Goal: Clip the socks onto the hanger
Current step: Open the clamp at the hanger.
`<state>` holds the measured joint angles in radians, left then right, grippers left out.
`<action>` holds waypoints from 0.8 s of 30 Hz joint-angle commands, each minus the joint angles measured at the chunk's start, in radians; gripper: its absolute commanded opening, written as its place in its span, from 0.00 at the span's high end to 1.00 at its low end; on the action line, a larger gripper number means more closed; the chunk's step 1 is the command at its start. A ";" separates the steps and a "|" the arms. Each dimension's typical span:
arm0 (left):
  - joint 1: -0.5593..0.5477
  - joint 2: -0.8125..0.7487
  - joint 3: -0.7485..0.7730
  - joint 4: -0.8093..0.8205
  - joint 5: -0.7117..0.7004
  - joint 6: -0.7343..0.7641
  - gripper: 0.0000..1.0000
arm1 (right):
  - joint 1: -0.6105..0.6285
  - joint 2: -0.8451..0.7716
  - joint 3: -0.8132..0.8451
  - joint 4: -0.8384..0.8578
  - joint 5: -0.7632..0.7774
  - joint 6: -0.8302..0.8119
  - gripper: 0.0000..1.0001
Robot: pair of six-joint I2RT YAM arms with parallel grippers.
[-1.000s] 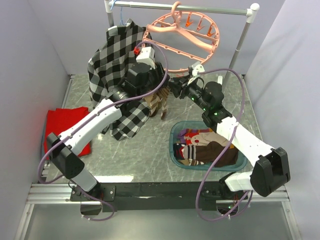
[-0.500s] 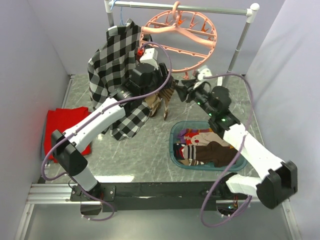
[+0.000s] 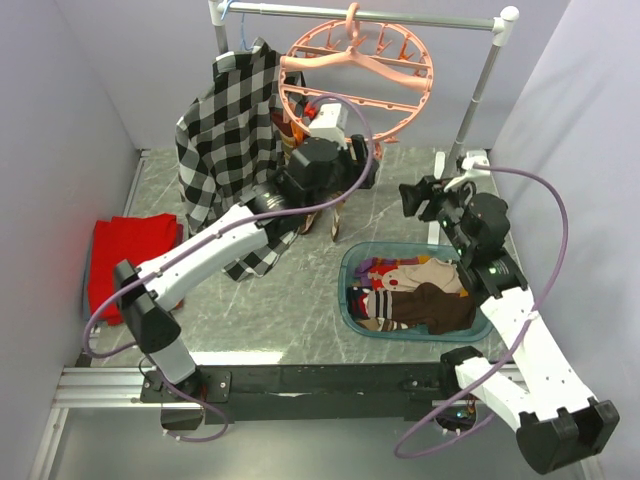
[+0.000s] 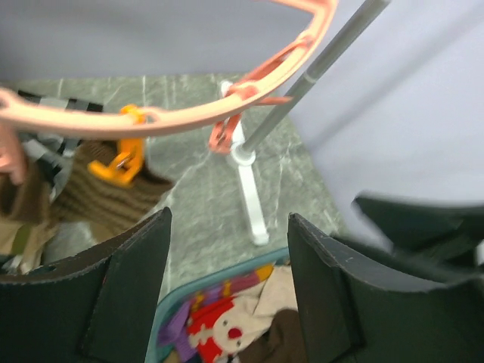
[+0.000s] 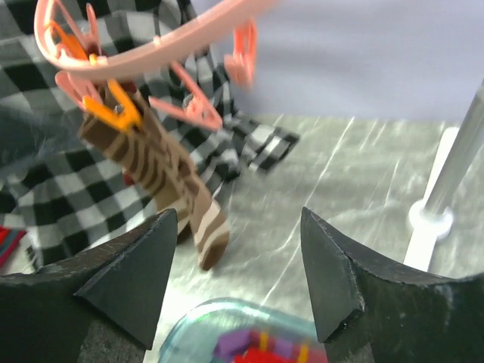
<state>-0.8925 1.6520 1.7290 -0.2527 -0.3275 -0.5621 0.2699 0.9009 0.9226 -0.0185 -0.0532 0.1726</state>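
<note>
The salmon-pink hanger [image 3: 355, 70] hangs from the rail. It also shows in the left wrist view [image 4: 189, 121] and the right wrist view [image 5: 151, 57]. A brown striped sock [image 5: 162, 178] hangs from an orange clip [image 5: 113, 106]; in the top view the sock [image 3: 325, 215] is below the hanger's near rim. More socks [image 3: 415, 290] lie in the teal basin [image 3: 350, 262]. My left gripper [image 3: 365, 170] is open and empty just under the hanger, seen also at the wrist [image 4: 229, 219]. My right gripper [image 3: 410, 197] is open and empty, right of the hung sock and above the basin's far edge [image 5: 238, 215].
A black-and-white plaid shirt [image 3: 225, 130] hangs at the rail's left end. A red cloth [image 3: 125, 250] lies at the left. The grey rail [image 3: 370, 14] has a slanted right post [image 3: 480, 85] with its white foot [image 4: 249, 197] on the table.
My right gripper has drawn back to the right, away from the hanger and sock. My left gripper has moved to the right under the hanger. The hanger has swung back level.
</note>
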 commanded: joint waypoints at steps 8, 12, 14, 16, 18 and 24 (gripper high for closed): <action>-0.013 0.161 0.196 -0.002 -0.163 0.057 0.37 | -0.003 -0.161 -0.172 0.000 -0.042 0.188 0.23; -0.013 0.206 0.241 -0.022 -0.200 0.061 0.41 | -0.003 -0.187 -0.208 0.015 -0.071 0.197 0.23; -0.013 0.222 0.251 -0.005 -0.216 0.060 0.44 | -0.003 -0.192 -0.215 0.015 -0.080 0.199 0.22; -0.013 0.232 0.259 0.004 -0.226 0.062 0.46 | -0.003 -0.194 -0.217 0.015 -0.097 0.199 0.22; -0.013 0.242 0.270 0.010 -0.240 0.062 0.49 | -0.005 -0.194 -0.222 0.015 -0.106 0.197 0.22; -0.013 0.238 0.259 0.010 -0.257 0.065 0.66 | -0.003 -0.198 -0.243 0.104 -0.186 0.186 0.22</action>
<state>-0.9039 1.8980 1.9472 -0.2737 -0.5488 -0.5083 0.2703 0.7208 0.6979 -0.0189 -0.1688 0.3622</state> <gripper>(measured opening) 0.372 0.781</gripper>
